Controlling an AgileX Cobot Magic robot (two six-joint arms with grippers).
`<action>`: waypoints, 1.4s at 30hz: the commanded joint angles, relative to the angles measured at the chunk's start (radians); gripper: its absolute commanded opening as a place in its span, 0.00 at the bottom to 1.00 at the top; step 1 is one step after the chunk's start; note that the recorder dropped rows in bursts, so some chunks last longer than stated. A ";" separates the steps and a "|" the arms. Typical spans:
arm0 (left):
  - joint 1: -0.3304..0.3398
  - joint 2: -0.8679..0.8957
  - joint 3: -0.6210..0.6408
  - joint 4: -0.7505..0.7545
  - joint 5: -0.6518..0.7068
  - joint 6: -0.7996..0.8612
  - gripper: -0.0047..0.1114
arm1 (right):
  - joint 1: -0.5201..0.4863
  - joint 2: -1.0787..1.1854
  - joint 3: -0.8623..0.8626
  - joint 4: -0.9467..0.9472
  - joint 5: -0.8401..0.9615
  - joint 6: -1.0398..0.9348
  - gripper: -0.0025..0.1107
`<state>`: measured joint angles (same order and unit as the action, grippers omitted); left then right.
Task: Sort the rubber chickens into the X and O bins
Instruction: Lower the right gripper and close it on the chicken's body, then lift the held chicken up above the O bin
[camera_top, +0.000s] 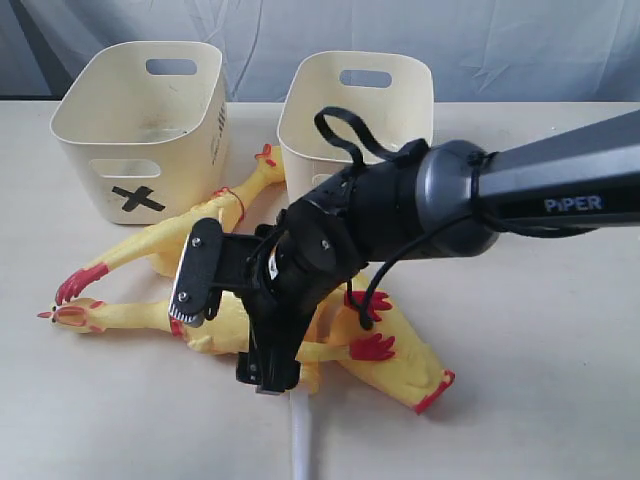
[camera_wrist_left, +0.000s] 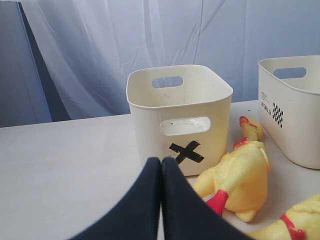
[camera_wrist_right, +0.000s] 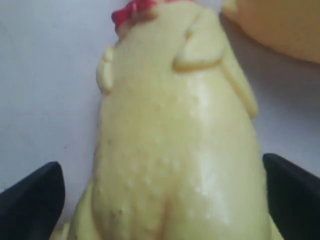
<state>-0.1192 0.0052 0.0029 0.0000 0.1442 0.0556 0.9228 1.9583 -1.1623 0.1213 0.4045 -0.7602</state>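
Observation:
Three yellow rubber chickens lie on the table in front of the bins. One (camera_top: 175, 240) slants away from the X bin (camera_top: 140, 130), one (camera_top: 120, 316) lies at the near left, and one (camera_top: 405, 365) at the right. The second cream bin (camera_top: 355, 100) has its mark hidden. My right gripper (camera_top: 225, 340) reaches across the middle and stands open, straddling the near-left chicken's body (camera_wrist_right: 175, 150), with a black finger (camera_wrist_right: 30, 200) on either side. My left gripper (camera_wrist_left: 161, 167) is shut on nothing, well above the table before the X bin (camera_wrist_left: 180, 110); it does not show in the exterior view.
The right arm (camera_top: 520, 190) with its looped cable spans the table's right half above the chickens. A white strip (camera_top: 300, 440) lies at the near edge. In the left wrist view, a chicken (camera_wrist_left: 242, 172) lies between the X bin and the second bin (camera_wrist_left: 295, 115). A curtain hangs behind.

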 joint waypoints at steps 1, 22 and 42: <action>-0.002 -0.005 -0.003 -0.007 -0.010 0.000 0.04 | 0.008 0.028 -0.001 -0.012 0.019 0.002 0.87; -0.002 -0.005 -0.003 -0.007 -0.010 0.000 0.04 | 0.115 -0.160 -0.001 -0.088 -0.090 0.002 0.05; -0.002 -0.005 -0.003 -0.007 -0.010 0.000 0.04 | -0.076 -0.309 -0.001 0.359 -0.797 0.002 0.05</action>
<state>-0.1192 0.0052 0.0029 0.0000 0.1442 0.0556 0.9261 1.6335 -1.1613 0.2238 -0.1967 -0.7602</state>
